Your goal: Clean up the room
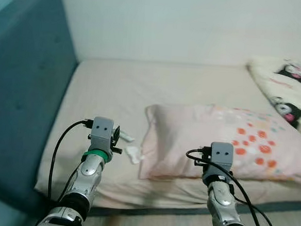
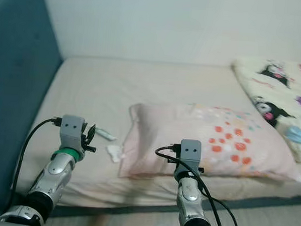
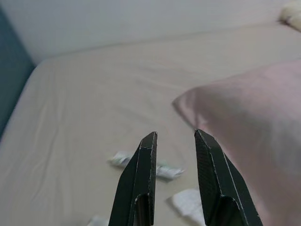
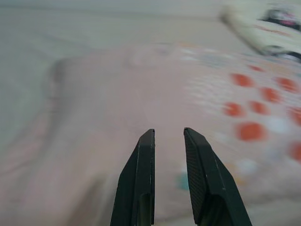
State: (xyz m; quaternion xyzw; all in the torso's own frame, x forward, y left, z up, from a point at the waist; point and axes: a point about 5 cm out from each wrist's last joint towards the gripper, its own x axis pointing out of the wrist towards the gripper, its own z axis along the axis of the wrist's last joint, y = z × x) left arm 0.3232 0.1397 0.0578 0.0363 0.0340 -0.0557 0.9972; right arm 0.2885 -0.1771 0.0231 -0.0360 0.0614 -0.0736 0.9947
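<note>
A crumpled white tissue (image 1: 133, 154) and a small tube-like wrapper (image 3: 146, 165) lie on the mattress (image 1: 111, 84) near its front edge, just beside the pink pillow's (image 1: 226, 141) near corner; both look light, soft and easily crushed, so a pinch across the tissue's bunched middle should do; the left gripper (image 3: 175, 141) hovers above them, fingers slightly parted, holding nothing; the right gripper (image 4: 168, 136) hangs over the pillow, likewise narrowly parted and empty; a cartoon-print blanket (image 1: 292, 86) lies at the mattress's far right corner.
</note>
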